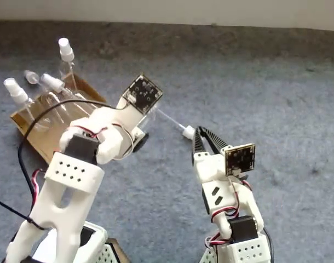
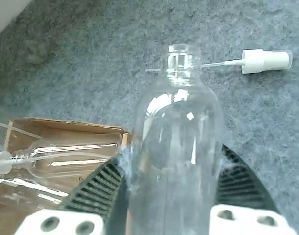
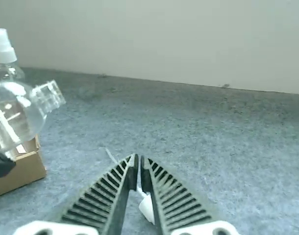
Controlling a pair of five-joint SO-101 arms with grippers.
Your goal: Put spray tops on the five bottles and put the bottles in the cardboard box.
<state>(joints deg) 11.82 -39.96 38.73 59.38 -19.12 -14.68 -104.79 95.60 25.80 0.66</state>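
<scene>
Resting on carpet point(image 1: 276, 82), spray top point(image 1: 188, 132) lies at the right gripper point(image 1: 199, 131) tips.

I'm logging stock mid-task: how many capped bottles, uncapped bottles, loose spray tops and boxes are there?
Clear plastic bottles with white spray tops: 4
Clear plastic bottle without a top: 1
Loose white spray top: 1
Brown cardboard box: 1
Total: 7
</scene>
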